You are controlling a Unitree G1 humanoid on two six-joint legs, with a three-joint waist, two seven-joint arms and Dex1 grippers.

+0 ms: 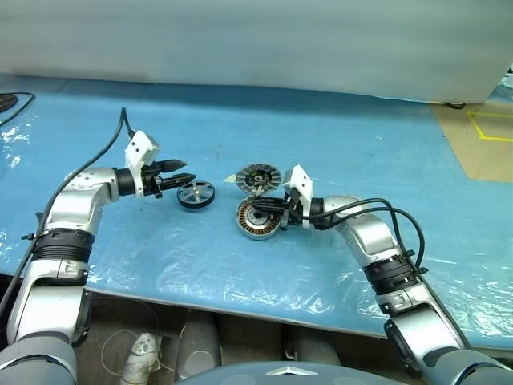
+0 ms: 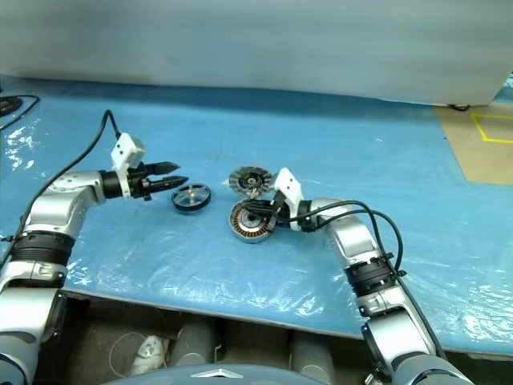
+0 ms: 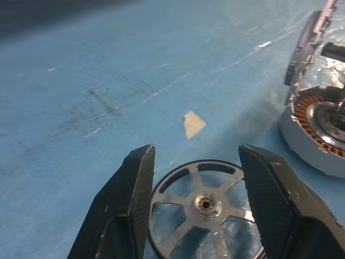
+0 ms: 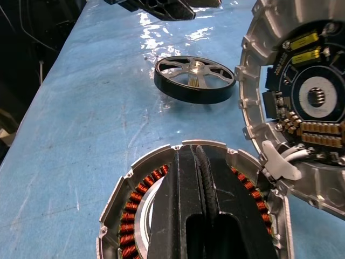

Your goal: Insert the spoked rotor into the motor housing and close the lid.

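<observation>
motor housing point(image 4: 129, 216) — half behind right gripper point(image 4: 202, 178)

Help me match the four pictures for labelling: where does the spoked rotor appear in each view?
Left eye: spoked rotor left of centre, flat on the blue sheet.
Right eye: rotor left of centre.
Left wrist: rotor at bottom, between the left gripper's fingers.
Right wrist: rotor upper middle.
Shared landmark: the motor housing with copper windings.
</observation>
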